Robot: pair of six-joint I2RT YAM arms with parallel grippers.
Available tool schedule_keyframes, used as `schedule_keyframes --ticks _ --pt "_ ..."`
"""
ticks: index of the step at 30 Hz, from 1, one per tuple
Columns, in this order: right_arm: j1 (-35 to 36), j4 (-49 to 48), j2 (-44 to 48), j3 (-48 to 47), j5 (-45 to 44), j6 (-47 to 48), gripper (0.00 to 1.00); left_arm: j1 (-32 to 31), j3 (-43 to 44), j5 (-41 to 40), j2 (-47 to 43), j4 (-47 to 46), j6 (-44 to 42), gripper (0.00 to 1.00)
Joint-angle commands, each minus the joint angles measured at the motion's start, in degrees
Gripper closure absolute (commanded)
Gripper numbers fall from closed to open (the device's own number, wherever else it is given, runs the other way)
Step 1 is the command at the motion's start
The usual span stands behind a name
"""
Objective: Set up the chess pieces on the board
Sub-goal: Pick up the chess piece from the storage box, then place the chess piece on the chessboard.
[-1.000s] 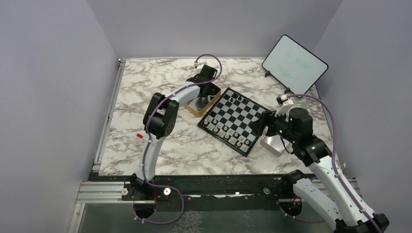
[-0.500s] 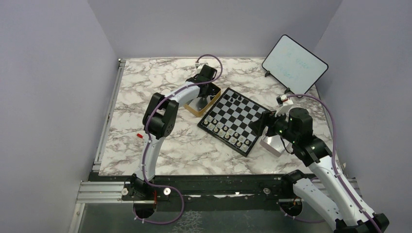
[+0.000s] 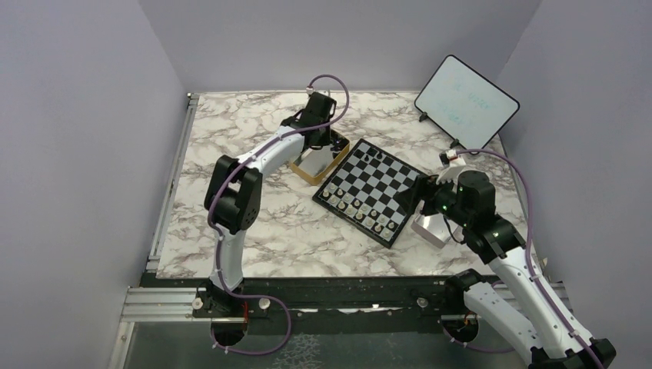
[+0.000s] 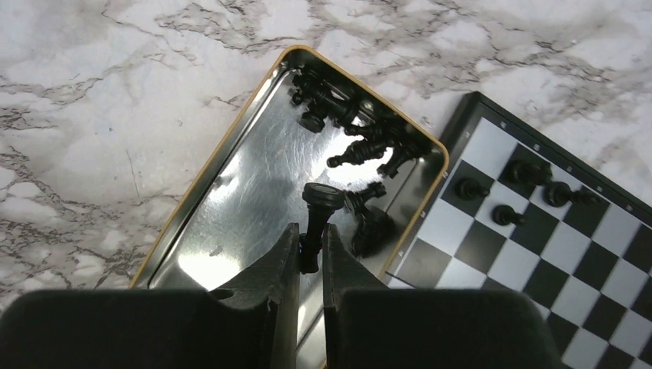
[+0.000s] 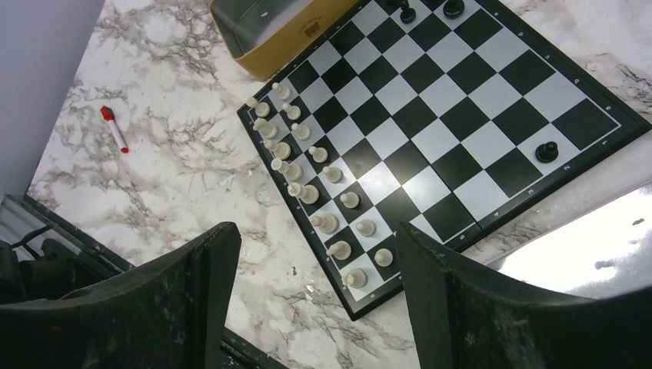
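- A small red pen (image 3: 221,215) lies on the marble bench (image 3: 223,123) at the left, well apart from the other things. Only the right wrist view shows it.
- The gold tin (image 3: 310,176) stands just beside the far-left side of the board. From above, the left arm covers part of its inside. The left wrist view best shows the loose black pieces (image 4: 350,134) lying heaped in its far corner.
- The left fingers (image 4: 278,265) are closed on the held black piece (image 4: 321,201). They pinch its thin end above the bare bottom of the tin. The top view does not show this grip.
- The board (image 3: 384,188) lies in the middle of the bench, turned like a diamond. Four black pieces (image 4: 527,172) stand at its far corner, near the tin.
- Only the right wrist view shows clearly the pale pieces (image 5: 307,194), in two rows along the near-left side, and a single black piece (image 5: 547,151) near the right corner.
- The right fingers (image 5: 192,300) stand wide apart and hold nothing. They are by the right corner of the board, above a shiny metal tray (image 3: 427,228).
- A white tablet (image 3: 465,100) leans at the far right.
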State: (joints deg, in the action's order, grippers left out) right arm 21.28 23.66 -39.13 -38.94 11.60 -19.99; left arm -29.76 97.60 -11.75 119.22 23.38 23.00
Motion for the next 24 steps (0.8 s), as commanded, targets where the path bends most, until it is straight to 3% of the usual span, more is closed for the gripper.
schedule_keyframes --ticks 1,9,13,18,24 --pt "-0.1 -3.8 0.3 -0.8 -1.2 0.5 0.21 -0.1 -3.1 8.4 -8.1 2.3 -3.1 0.94" --pt "0.0 -20.8 -5.4 1.2 2.4 7.6 0.26 -0.1 -10.2 23.0 -17.3 4.9 -5.2 0.94" --pt "0.0 -28.6 -10.4 2.6 8.7 17.6 0.26 -0.1 -14.1 29.7 -21.3 5.3 -6.0 0.94" --pt "0.1 -31.3 -16.7 1.3 14.8 30.6 0.24 -0.4 -17.8 38.6 -24.0 5.4 -6.1 0.96" --pt "1.3 -38.9 -18.5 4.6 22.0 41.5 0.25 -1.7 -20.8 46.0 -25.9 5.5 -6.0 0.96"
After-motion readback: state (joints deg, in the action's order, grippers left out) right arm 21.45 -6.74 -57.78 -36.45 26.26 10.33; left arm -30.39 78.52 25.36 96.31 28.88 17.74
